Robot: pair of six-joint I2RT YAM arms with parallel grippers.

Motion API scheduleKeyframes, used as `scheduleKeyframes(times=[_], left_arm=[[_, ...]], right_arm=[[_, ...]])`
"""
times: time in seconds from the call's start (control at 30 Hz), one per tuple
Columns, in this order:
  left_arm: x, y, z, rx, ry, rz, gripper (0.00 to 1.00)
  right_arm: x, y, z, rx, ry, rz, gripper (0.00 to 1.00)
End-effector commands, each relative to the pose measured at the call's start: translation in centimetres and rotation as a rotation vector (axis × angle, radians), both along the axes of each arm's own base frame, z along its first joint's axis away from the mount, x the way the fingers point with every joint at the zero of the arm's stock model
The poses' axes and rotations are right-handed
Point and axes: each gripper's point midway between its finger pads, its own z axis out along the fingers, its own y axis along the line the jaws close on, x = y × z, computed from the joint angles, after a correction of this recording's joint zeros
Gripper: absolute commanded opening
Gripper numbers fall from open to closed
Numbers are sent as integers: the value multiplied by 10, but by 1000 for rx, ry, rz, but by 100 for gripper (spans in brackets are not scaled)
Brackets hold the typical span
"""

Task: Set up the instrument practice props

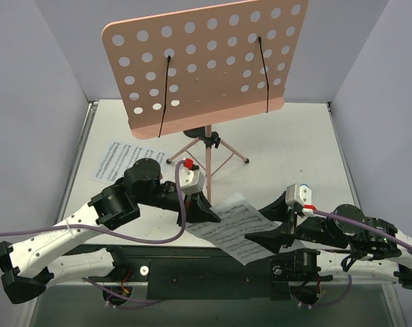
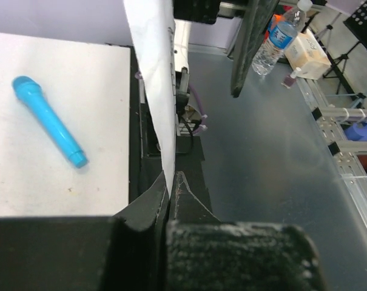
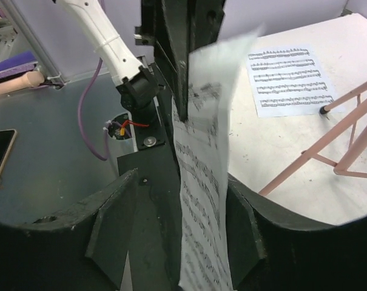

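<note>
L claw (image 2: 171,180) clenched on music sheet (image 1: 234,228) edge, R claw (image 3: 182,182) jaws apart round it; light, floppy, prob. tear-prone, so pinch near an edge.

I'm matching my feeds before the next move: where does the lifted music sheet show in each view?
Top external: the lifted music sheet sits low centre, tilted.
Left wrist: it is a white strip rising centre-left from the left fingers.
Right wrist: it runs down the centre, between the open right fingers.
Shared landmark: the left fingers pinching the sheet's edge, top centre in the right wrist view, left of the sheet from above.
</note>
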Motion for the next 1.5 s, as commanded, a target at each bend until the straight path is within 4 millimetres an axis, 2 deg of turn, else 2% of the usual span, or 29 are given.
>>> scheduleKeyframes(times=[0.0,0.27,0.43,1.07,1.33,1.4,1.43,1.47], left_arm=[[5,17,46,-100,-117,71,0],[31,59,70,-105,-208,234,0],[34,78,75,-87,-250,277,0],[32,97,93,-103,-323,345,0],[26,100,101,-137,-323,336,0],[25,100,102,-143,-323,331,0],[25,99,101,-141,-319,331,0],[25,99,101,-143,-320,332,0]], right_arm=[[16,-2,-9,-28,-25,-85,51],[25,-17,-8,26,-45,-148,50],[29,-27,-5,67,-48,-183,48],[41,-39,-12,147,-45,-270,32],[44,-38,-19,143,-39,-284,30],[44,-38,-18,147,-40,-284,19],[44,-38,-17,150,-41,-285,7],[43,-38,-16,154,-36,-284,4]])
